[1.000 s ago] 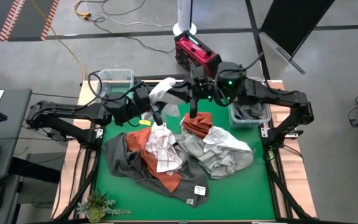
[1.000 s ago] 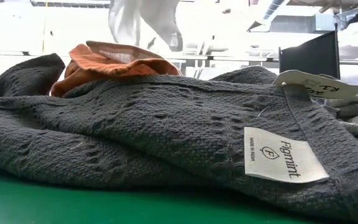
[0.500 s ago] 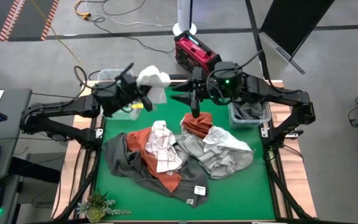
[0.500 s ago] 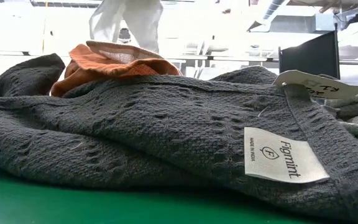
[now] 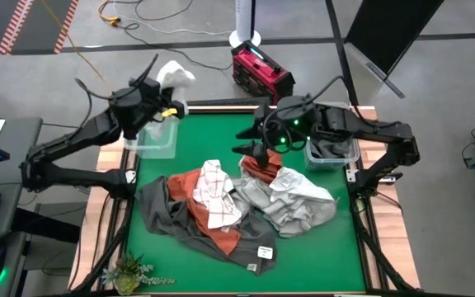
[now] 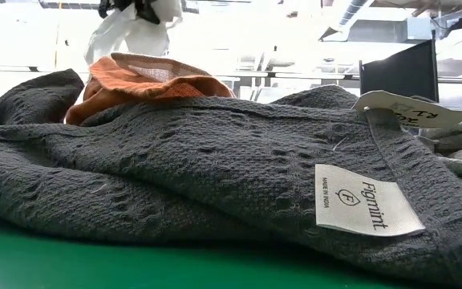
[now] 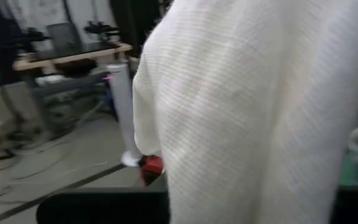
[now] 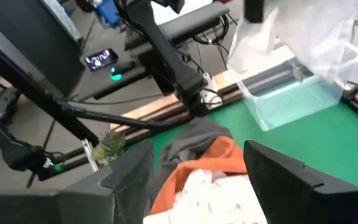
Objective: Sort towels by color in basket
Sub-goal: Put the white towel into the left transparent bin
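My left gripper [image 5: 162, 87] is at the table's far left corner, shut on a white towel [image 5: 175, 75] that hangs over the clear bin [image 5: 157, 136]. In the low view the towel [image 6: 135, 34] dangles under the gripper [image 6: 131, 8]. My right gripper [image 8: 197, 180] is open, high above a rust orange towel [image 5: 261, 165] at the pile's far side. The pile lies on the green mat: a dark grey towel [image 5: 167, 210], another rust orange one [image 5: 198, 191], a white towel with red checks [image 5: 214, 194] on top of both, and light grey towels [image 5: 291, 198]. My left gripper holds the white towel bunched at its upper end [image 6: 139, 16], and the cloth itself hides the fingers in the left wrist view [image 7: 260, 112]. The towel hangs slack below the gripper, lifted clear of the table and above the clear bin.
A second clear bin [image 5: 330, 153] at the table's right edge holds a grey cloth. A red device [image 5: 261, 70] stands beyond the far edge. A small plant [image 5: 130, 271] sits at the near left corner. Bare green mat [image 5: 213, 136] lies between the two bins.
The white towel, which hung between both grippers, now hangs from my left gripper alone. That gripper has carried it toward the far left corner, over the clear bin. My right gripper has drawn back and come down toward the rust orange towel.
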`<action>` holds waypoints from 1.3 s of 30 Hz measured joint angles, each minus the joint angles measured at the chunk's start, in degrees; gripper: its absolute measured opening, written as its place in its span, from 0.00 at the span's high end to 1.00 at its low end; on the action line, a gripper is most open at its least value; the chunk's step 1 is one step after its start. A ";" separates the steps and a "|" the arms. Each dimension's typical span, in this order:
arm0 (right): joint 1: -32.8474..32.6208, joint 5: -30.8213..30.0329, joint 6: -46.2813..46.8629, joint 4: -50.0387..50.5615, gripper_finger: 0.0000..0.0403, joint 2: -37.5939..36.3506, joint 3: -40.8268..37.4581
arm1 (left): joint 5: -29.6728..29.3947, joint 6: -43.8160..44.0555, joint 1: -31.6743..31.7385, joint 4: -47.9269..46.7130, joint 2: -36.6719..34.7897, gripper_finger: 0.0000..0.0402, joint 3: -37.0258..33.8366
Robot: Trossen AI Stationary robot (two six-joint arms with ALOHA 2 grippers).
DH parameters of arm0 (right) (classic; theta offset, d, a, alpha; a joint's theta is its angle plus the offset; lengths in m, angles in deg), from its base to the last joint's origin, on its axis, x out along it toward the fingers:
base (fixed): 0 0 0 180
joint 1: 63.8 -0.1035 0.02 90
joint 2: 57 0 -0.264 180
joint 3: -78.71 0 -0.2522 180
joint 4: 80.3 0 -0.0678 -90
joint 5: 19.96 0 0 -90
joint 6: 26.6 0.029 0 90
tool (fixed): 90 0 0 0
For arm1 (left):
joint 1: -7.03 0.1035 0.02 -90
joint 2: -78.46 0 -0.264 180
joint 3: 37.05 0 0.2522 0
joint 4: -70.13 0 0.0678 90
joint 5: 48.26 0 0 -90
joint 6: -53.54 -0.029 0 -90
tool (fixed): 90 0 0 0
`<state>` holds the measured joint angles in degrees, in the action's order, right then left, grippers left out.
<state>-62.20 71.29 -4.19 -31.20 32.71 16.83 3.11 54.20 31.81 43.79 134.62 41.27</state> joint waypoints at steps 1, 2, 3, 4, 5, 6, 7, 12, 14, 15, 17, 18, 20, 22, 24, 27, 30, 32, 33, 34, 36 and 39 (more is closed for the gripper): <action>-0.36 -0.55 -0.53 0.30 0.32 0.00 0.00 | -0.34 -0.55 1.01 -0.47 0.02 0.99 0.00; -0.63 -1.16 -1.28 0.57 0.32 0.00 0.00 | -1.55 -1.09 1.80 -1.09 0.02 0.99 0.00; -0.86 -1.43 -2.22 0.65 0.32 0.00 0.00 | -3.49 -1.64 2.53 -1.97 0.01 0.99 0.00; -0.94 -1.42 -3.16 0.70 0.32 0.00 0.00 | -5.53 -2.16 3.13 -3.10 0.00 0.99 0.00; -0.89 -1.41 -4.04 0.83 0.32 0.00 0.00 | -7.56 -2.42 3.76 -4.39 0.00 0.99 0.00; -0.79 -1.41 -4.98 0.91 0.32 0.00 0.00 | -9.19 -2.45 4.45 -5.60 0.05 0.99 0.00; -0.58 -1.43 -6.06 0.89 0.32 0.00 0.00 | -10.27 -2.16 5.14 -6.66 0.21 0.99 0.00; 1.11 -1.43 -12.57 0.89 0.32 0.00 0.00 | -12.25 3.24 8.02 -13.00 3.00 0.99 0.00; 1.95 -1.39 -15.80 0.90 0.32 0.00 0.00 | -12.33 6.34 8.75 -15.61 5.12 0.99 -0.01; 2.37 -1.39 -17.45 0.91 0.32 0.00 0.00 | -12.35 7.64 9.13 -16.39 6.31 0.99 -0.05; 3.24 -1.37 -19.25 0.87 0.32 0.00 0.00 | -12.29 8.97 9.92 -16.57 8.42 0.99 -0.38; 3.69 -1.37 -19.23 0.87 0.32 0.00 0.00 | -12.39 9.07 10.34 -16.36 9.20 0.99 -0.44; 4.33 -1.29 -19.03 0.91 0.32 -0.02 0.00 | -13.15 8.05 11.66 -13.94 10.45 0.99 -0.44; 4.74 -1.25 -19.85 1.30 0.32 -0.28 0.00 | -13.16 6.00 13.27 -11.29 11.14 0.99 -0.42; 4.95 -1.19 -21.17 1.30 0.32 -0.47 0.00 | -12.82 4.10 14.69 -8.81 11.47 0.99 -0.43; 5.16 -1.17 -20.96 2.02 0.32 -0.50 0.00 | -8.76 1.31 17.23 -1.36 10.67 0.99 -2.82; 5.33 -1.20 -20.31 2.07 0.32 -0.42 0.00 | -2.24 0.65 19.35 6.41 8.88 0.99 -7.10; 5.36 -1.24 -20.31 2.12 0.32 -0.44 0.00 | -0.96 0.69 19.91 8.89 8.05 0.99 -9.78; 5.36 -1.24 -20.09 2.14 0.32 -0.46 0.00 | -0.75 0.95 19.97 8.90 7.65 0.99 -10.98; 5.34 -1.22 -19.51 2.15 0.32 -0.46 0.00 | -0.61 1.31 19.97 8.99 7.21 0.99 -12.33; 5.30 -1.22 -18.78 2.21 0.32 -0.46 0.00 | -0.50 2.28 19.95 10.23 5.97 0.99 -15.18; 5.30 -1.34 -18.43 2.18 0.32 -0.46 0.00 | -1.61 5.68 19.95 13.54 3.49 0.99 -19.63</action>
<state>-56.90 69.95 -22.62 -29.02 32.25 16.83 1.49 59.88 51.76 57.34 138.12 21.64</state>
